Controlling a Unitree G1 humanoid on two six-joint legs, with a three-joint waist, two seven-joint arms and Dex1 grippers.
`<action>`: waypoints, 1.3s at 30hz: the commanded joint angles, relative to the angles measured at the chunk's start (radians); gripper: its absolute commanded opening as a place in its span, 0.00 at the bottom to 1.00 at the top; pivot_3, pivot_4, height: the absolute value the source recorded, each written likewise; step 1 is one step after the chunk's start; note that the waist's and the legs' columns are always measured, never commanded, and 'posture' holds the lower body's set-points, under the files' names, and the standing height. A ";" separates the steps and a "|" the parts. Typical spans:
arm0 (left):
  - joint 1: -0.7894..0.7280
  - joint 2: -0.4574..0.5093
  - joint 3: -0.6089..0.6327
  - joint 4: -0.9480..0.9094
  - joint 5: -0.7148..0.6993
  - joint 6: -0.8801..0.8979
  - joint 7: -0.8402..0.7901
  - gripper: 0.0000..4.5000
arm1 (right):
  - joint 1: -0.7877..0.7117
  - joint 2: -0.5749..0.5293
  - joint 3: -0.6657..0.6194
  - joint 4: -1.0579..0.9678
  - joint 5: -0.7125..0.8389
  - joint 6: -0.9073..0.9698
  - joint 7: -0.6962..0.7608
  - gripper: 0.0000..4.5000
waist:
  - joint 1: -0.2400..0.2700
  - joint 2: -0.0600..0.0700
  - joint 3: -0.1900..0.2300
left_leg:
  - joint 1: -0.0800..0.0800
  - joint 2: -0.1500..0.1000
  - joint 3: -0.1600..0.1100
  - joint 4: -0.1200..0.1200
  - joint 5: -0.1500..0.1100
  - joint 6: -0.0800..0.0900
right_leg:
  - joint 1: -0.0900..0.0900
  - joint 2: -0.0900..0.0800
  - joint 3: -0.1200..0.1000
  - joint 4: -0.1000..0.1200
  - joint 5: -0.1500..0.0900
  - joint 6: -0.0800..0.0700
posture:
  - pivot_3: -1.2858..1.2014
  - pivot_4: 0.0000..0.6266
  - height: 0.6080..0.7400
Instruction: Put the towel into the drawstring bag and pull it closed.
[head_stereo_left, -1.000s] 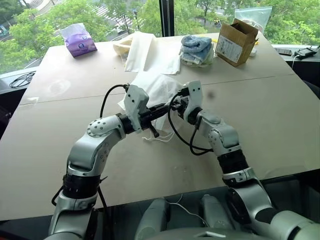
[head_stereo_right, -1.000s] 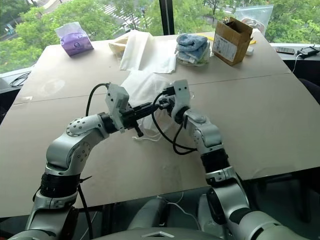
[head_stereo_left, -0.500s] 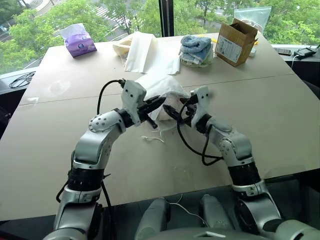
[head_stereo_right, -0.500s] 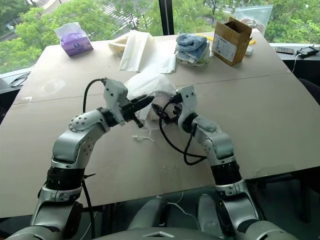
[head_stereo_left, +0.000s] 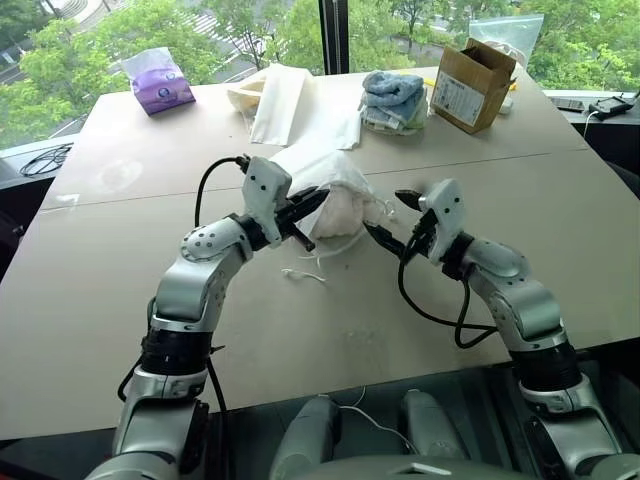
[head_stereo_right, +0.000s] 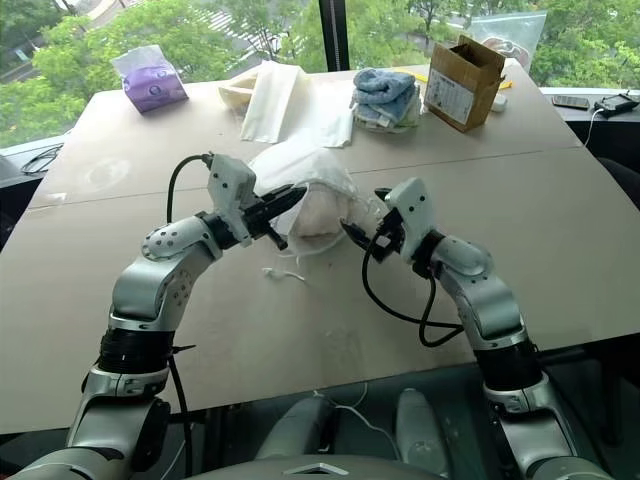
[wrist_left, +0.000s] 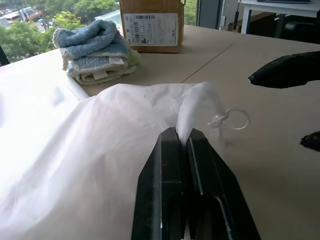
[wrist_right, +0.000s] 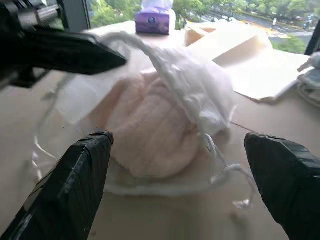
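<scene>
The drawstring bag (head_stereo_left: 330, 180), thin and white, lies mid-table with its mouth edge lifted. My left gripper (head_stereo_left: 312, 204) is shut on a pinch of that edge, seen close up in the left wrist view (wrist_left: 182, 136). The beige-pink towel (wrist_right: 150, 125) sits inside the bag and shows through the fabric (head_stereo_left: 346, 212). My right gripper (head_stereo_left: 386, 213) stands open just right of the bag, touching nothing; its own view looks between its fingers (wrist_right: 80, 175) at the towel. A knotted cord loop (wrist_left: 234, 119) hangs from the held edge, and more cord (head_stereo_left: 305, 275) trails on the table.
At the back of the table are a purple tissue pack (head_stereo_left: 157, 80), folded cream cloths (head_stereo_left: 290, 105), stacked blue and white towels (head_stereo_left: 392, 100) and an open cardboard box (head_stereo_left: 472, 83). A cable and a small device (head_stereo_left: 600, 103) lie at the far right.
My right gripper has opened and drawn back to the right, away from the bag. My left gripper keeps its hold on the bag's edge, and the towel now shows inside.
</scene>
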 joint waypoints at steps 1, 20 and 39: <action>-0.022 0.002 0.015 -0.019 0.001 -0.026 -0.004 0.00 | -0.026 0.032 0.001 0.097 -0.084 -0.077 -0.092 0.99 | 0.000 0.000 0.000 | 0.000 0.000 0.000 0.000 0.000 0.000 | 0.000 0.000 0.000 0.000 0.000 0.000 | 0.52 0.24 1.00; -0.010 0.012 0.021 -0.028 0.001 -0.021 -0.004 0.00 | -0.059 0.181 -0.097 0.193 -0.092 -0.175 -0.246 0.99 | -0.003 0.000 0.000 | 0.000 0.000 0.000 0.000 0.000 0.000 | 0.000 0.000 0.001 0.001 0.000 0.000 | 0.52 0.24 1.00; -0.011 0.009 0.020 -0.022 0.005 -0.024 -0.004 0.00 | -0.066 0.187 -0.099 0.184 -0.105 -0.168 -0.260 0.99 | -0.004 0.000 0.000 | 0.000 0.000 0.001 0.001 0.000 0.000 | -0.001 0.000 0.001 0.002 0.000 0.000 | 0.52 0.24 1.00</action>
